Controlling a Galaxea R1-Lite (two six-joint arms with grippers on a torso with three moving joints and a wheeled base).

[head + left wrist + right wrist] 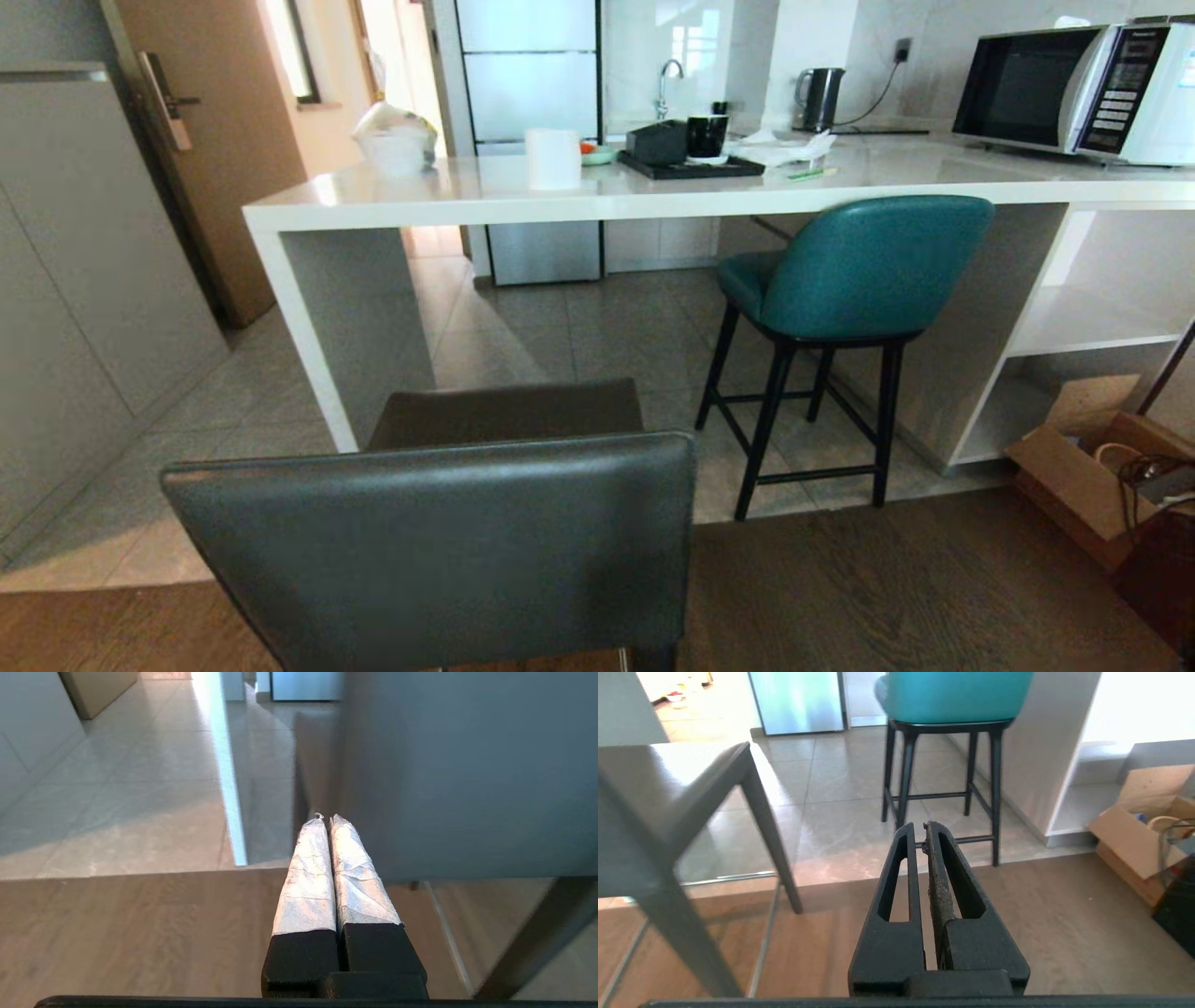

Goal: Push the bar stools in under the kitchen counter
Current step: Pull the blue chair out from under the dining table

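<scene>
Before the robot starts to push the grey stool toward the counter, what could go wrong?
1. The grey stool stands close to the counter's end panel; pushed straight, it may hit it.
2. Its legs must cross the wood-to-tile floor edge and may catch, tipping it.
3. A hard bump could shake the paper roll on top.

The nearer stool (439,551) was dark grey leather; the farther stool (864,266) was teal on black legs. The counter (448,201) was glossy white. The floor tiles (579,327) looked pale grey, perhaps faintly veined.
</scene>
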